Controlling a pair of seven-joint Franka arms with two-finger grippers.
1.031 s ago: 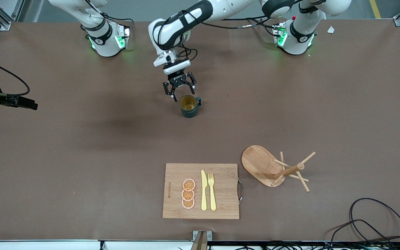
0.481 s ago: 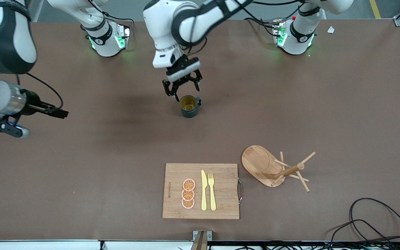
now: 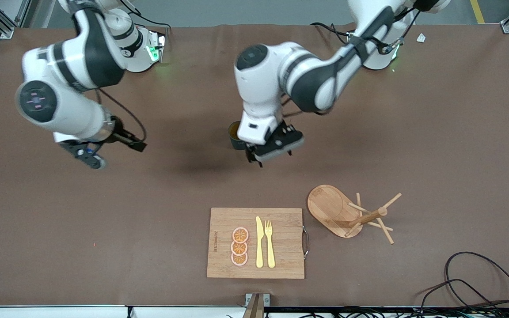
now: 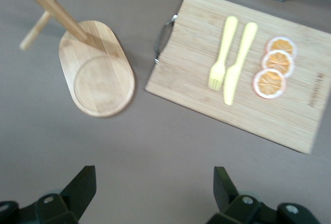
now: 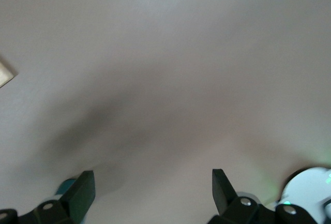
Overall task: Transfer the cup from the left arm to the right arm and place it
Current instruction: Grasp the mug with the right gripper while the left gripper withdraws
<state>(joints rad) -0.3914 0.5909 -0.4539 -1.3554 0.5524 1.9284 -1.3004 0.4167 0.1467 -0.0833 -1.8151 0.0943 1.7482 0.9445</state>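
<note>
Front view puts the small dark teal ribbed cup (image 3: 235, 134) with its orange-brown inside upright on the brown desk (image 3: 435, 145), about midway between the two ends and nearer the edge where the arm bases stand than the edge by the front camera. Only a slice of its rim and wall shows, because the left arm's wrist covers the rest. The left gripper (image 3: 254, 160) hangs just beside the cup, over bare desk; in the left wrist view its two black fingers (image 4: 80, 188) stand spread wide with nothing between them.

Closer to the front camera's edge lies a rectangular bamboo cutting board (image 3: 281, 260) with a metal handle. On it lie three orange slices (image 3: 239, 246) in a row, a pale yellow knife (image 3: 259, 242) and a pale yellow fork (image 3: 270, 243) side by side. Just beside the board, toward the left arm's end, an oval wooden tray (image 3: 327, 205) carries a wooden peg stand (image 3: 371, 216) with thin pegs sticking out.

The right gripper (image 3: 90, 160) hovers over bare desk toward the right arm's end, well apart from the cup. Its fingers (image 5: 83, 190) are spread apart in the right wrist view and grasp nothing. A black cable (image 3: 480, 274) loops at the corner near the front camera, at the left arm's end.
</note>
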